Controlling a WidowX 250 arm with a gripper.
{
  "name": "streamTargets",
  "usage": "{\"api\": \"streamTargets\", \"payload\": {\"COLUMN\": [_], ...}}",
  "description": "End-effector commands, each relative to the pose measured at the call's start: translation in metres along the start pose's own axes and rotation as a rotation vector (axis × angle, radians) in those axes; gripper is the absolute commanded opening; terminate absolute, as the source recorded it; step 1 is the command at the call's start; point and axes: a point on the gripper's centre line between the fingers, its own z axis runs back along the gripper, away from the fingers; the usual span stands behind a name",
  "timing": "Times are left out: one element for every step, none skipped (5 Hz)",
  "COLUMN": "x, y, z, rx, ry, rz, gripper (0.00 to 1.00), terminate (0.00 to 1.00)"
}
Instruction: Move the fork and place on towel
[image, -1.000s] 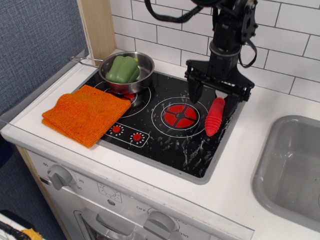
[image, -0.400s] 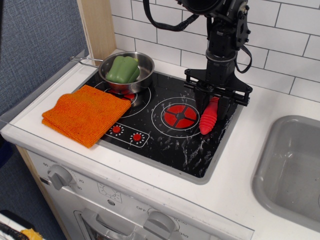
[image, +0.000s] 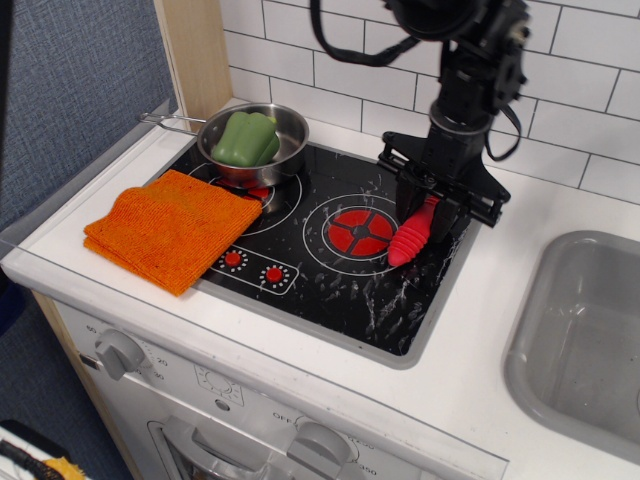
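Observation:
The fork (image: 408, 240) shows only its ribbed red handle, slanting down to the left over the right side of the black stove top; its tines are hidden behind the gripper. My gripper (image: 432, 216) is shut on the upper part of the handle, with the black arm rising above it. The orange knitted towel (image: 170, 226) lies folded at the stove's left edge, far to the left of the gripper, with nothing on it.
A steel pot (image: 284, 150) holding a green pepper (image: 246, 138) stands on the back left burner, just behind the towel. The red burner (image: 362, 232) is left of the fork. A grey sink (image: 585, 340) is at the right. A white tiled wall runs behind.
The gripper went from wide open above the fork to shut on its handle. The handle's free end has swung slightly left, and the arm now leans a little to the right.

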Motion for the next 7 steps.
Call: {"api": "streamTargets", "payload": {"x": [-0.02, -0.056, -0.095, -0.128, -0.139, -0.134, -0.129], "y": [0.056, 0.094, 0.123, 0.139, 0.143, 0.147, 0.155], "z": [0.065, 0.076, 0.074, 0.067, 0.048, 0.024, 0.011], "rx": [0.069, 0.04, -0.004, -0.008, -0.005, -0.001, 0.014], "ry": [-0.165, -0.174, -0.164, -0.119, -0.079, -0.039, -0.008], "rz": [-0.262, -0.23, -0.163, -0.029, 0.055, 0.098, 0.092], "gripper": [0.0, 0.0, 0.0, 0.0, 0.0, 0.0, 0.0], "terminate": [0.0, 0.0, 0.0, 0.0, 0.0, 0.0, 0.0]}}
